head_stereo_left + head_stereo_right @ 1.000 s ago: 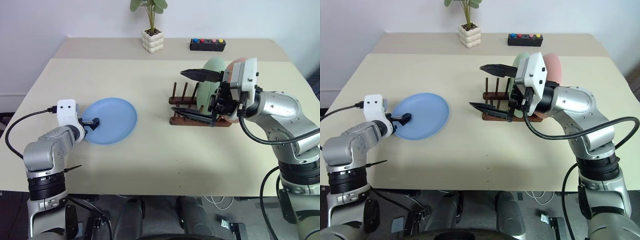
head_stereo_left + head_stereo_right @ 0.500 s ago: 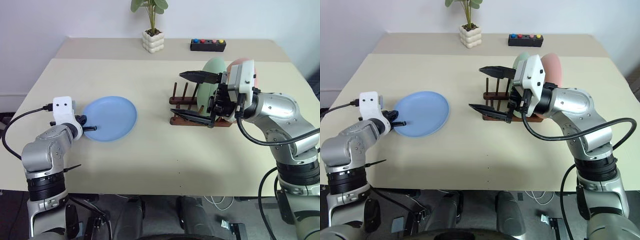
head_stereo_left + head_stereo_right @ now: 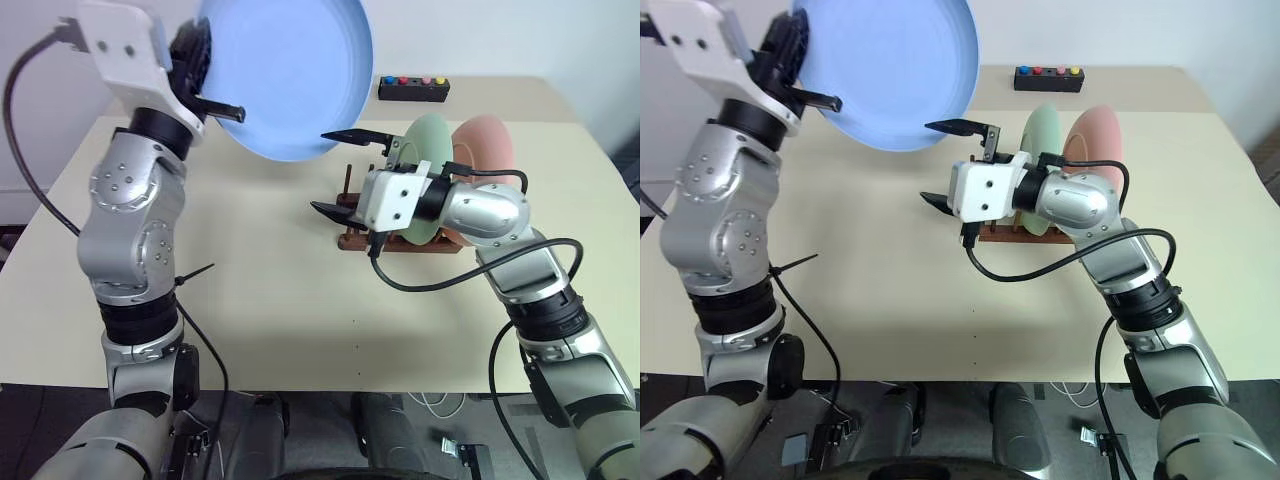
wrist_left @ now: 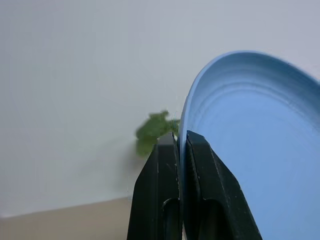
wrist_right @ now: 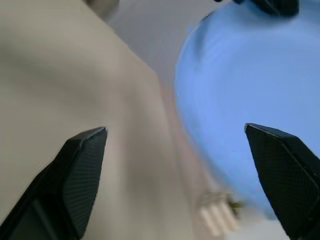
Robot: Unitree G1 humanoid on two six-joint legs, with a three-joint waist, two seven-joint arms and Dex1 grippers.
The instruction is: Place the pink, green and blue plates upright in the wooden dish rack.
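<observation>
Progress stands at two of three plates racked. Round mint green matte plate (image 3: 425, 170) and round salmon pink matte plate (image 3: 485, 150) stand upright, side by side, among the pegs of the small dark brown wooden dish rack (image 3: 352, 236), which sits on the pale beige bench (image 3: 260, 290). The green one is nearer the empty pegs, and the pink one sits behind it toward my right.

Round light blue matte plate (image 3: 285, 70) is the one left. My left gripper (image 3: 205, 85) holds it raised high above the bench, jaws closed on its rim, the plate tilted with its hollow face toward the rack. In the left wrist view the rim (image 4: 182, 145) sits pinched between my two black fingers.

My right gripper (image 3: 335, 172) hovers just in front of the rack with its jaws spread wide, holding nothing and pointing toward the blue plate. I judge that what remains is to bring the blue plate across and seat it upright in the free pegs.
</observation>
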